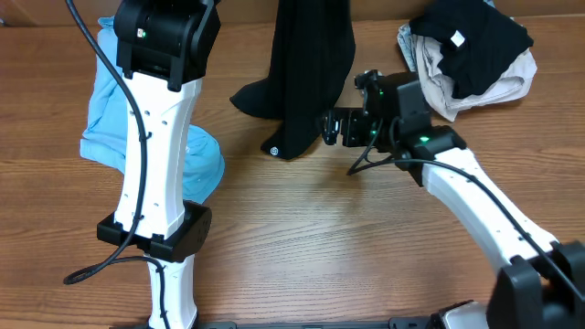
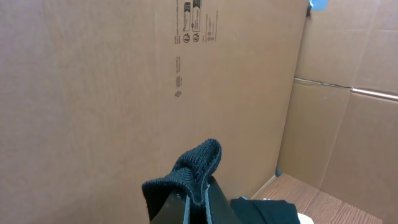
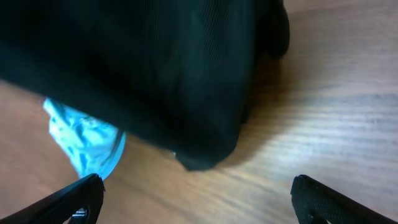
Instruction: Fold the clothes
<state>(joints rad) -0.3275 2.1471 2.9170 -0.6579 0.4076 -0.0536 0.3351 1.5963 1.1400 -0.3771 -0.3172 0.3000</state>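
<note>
Where it hung from the left gripper point(image 2: 198, 210), which was closed on a ribbed edge, the shirt point(image 1: 311, 64) was judged light, limp and prone to sag. Its hem hung above the table point(image 1: 302, 238) just ahead of the right gripper point(image 1: 327, 126), whose jaws were apart and empty. A hold at the hem corner nearest that gripper was judged best. The pinched edge was shown by the left wrist view alone; the full drape and logo point(image 1: 274, 151) were shown overhead.
</note>
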